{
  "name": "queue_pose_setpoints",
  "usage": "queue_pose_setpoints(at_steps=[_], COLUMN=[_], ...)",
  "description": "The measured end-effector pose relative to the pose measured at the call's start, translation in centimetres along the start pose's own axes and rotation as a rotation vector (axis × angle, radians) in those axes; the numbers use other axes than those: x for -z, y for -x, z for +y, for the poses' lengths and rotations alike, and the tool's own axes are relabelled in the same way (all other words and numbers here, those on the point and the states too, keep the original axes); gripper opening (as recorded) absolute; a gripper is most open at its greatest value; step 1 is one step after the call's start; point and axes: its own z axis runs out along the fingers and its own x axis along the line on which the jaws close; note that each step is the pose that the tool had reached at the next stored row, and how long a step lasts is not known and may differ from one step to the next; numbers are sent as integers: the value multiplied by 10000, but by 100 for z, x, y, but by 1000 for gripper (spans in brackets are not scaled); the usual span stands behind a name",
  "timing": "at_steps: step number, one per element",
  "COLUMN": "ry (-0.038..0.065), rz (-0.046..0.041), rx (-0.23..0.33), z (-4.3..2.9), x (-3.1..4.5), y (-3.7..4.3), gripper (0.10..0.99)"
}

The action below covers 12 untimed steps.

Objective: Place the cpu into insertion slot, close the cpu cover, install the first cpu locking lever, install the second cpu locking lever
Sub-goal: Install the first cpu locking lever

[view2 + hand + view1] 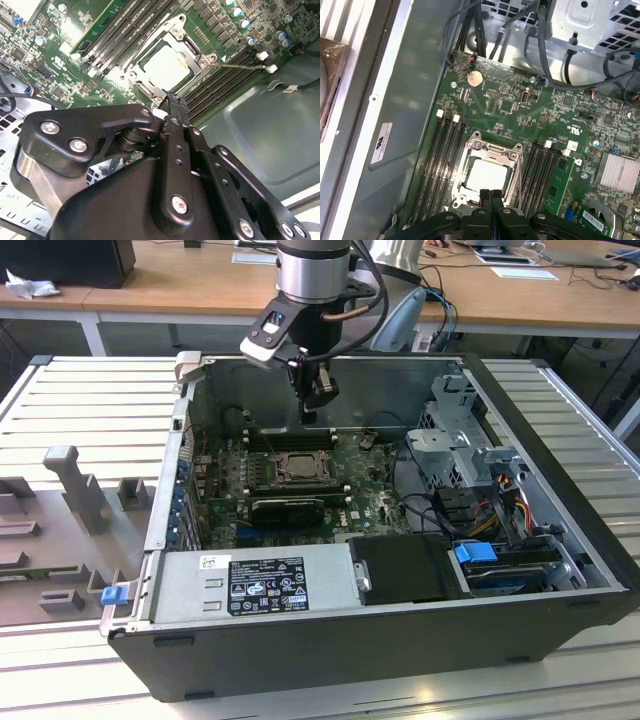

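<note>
First wrist view, gripper (490, 196) pinched closed, empty, above cpu cover (495, 149)

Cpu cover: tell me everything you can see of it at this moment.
The cpu cover is a thin, squarish, silver-grey metal frame with a square window. It lies flat, closed over the cpu, whose pale top shows through the window. It sits between rows of black memory slots on the green motherboard. The gripper, shut, hangs at one edge of it; contact cannot be told.
</note>
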Motion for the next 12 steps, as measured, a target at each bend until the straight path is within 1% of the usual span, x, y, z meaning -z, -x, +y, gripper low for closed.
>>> queue_pose_setpoints(at_steps=[5,12], ry=[3,8], rz=[6,14], rx=[385,788], z=[0,0], x=[0,0], y=[0,0], gripper=[106,106])
